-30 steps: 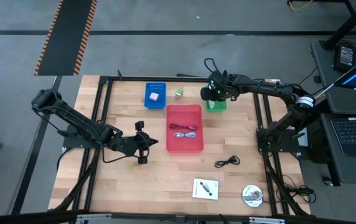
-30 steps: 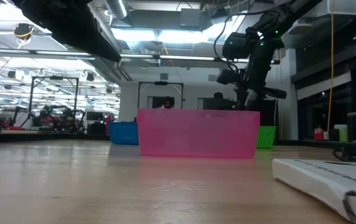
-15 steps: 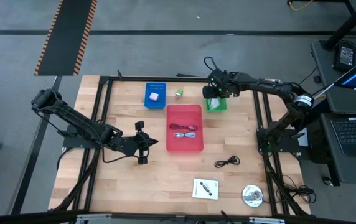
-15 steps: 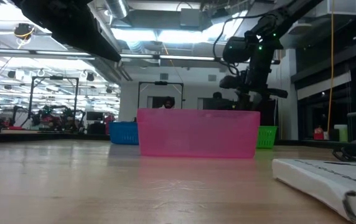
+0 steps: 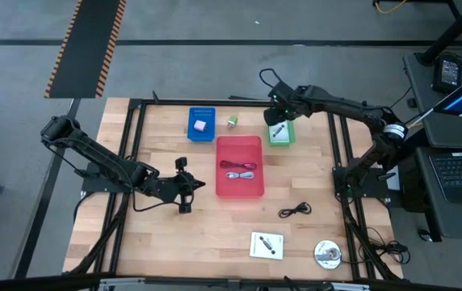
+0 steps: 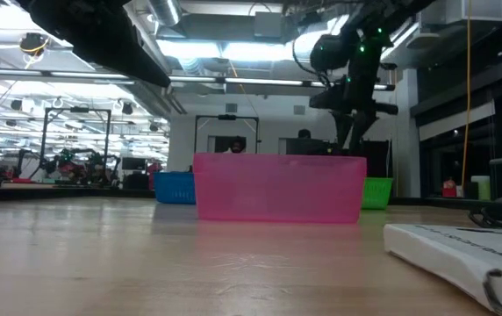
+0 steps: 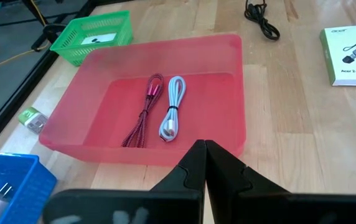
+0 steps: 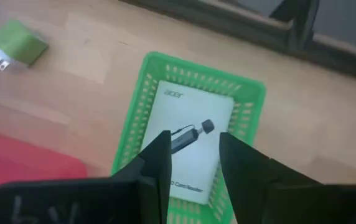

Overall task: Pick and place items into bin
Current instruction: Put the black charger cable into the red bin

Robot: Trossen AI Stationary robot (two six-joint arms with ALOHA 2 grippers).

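The card (image 8: 193,143), a flat white packet with a black stick pictured on it, lies in the green basket (image 8: 252,93) directly beneath the right gripper (image 8: 193,165). That gripper hangs above it with its fingers parted and nothing between them, so the card looks already dropped off. Beside it, nearer the table's middle, sits the red bin (image 5: 239,166) holding two coiled cables (image 7: 159,112). A second card (image 5: 266,244), a black cable (image 5: 295,210) and a silver disc (image 5: 327,254) lie well apart from it, at the table's near end. Such a card is probably light, stiff and slick; I would pinch it across an edge. The left gripper (image 7: 203,155) waits closed and empty just short of the red bin.
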